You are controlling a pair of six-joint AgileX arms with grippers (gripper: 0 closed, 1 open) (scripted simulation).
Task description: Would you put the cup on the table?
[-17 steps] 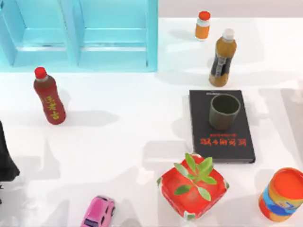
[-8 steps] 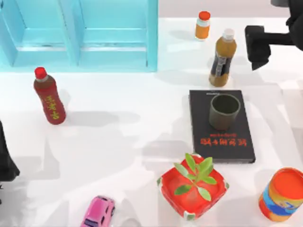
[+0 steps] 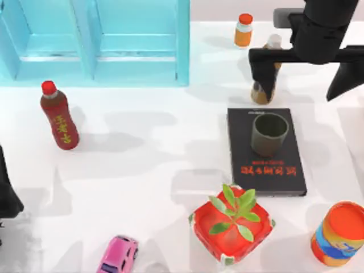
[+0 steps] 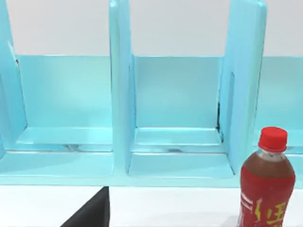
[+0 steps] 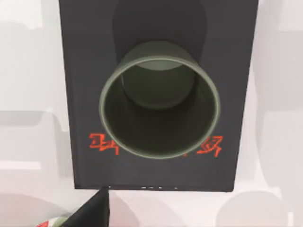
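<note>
The dark olive-grey cup point(image 3: 269, 134) stands upright on a black book with red lettering point(image 3: 266, 170), right of the middle of the white table point(image 3: 142, 170). My right gripper point(image 3: 301, 71) hovers above the table just behind the book, near the brown bottle, its jaws spread wide and holding nothing. The right wrist view looks straight down into the cup point(image 5: 160, 106) on the book point(image 5: 85, 71). My left arm point(image 3: 5, 193) is parked at the table's left edge.
A brown bottle point(image 3: 267, 85) stands half under the right arm, with a small orange bottle point(image 3: 243, 30) behind it. A turquoise shelf point(image 3: 94, 42) fills the back left. Also here: a red-capped bottle point(image 3: 58, 116), a red plant pot point(image 3: 231, 226), an orange-and-blue can point(image 3: 340, 234) and a pink car point(image 3: 118, 256).
My right arm has come in from the back right corner and moved left and forward over the brown bottle, towards the book. The cup and the left arm have not moved.
</note>
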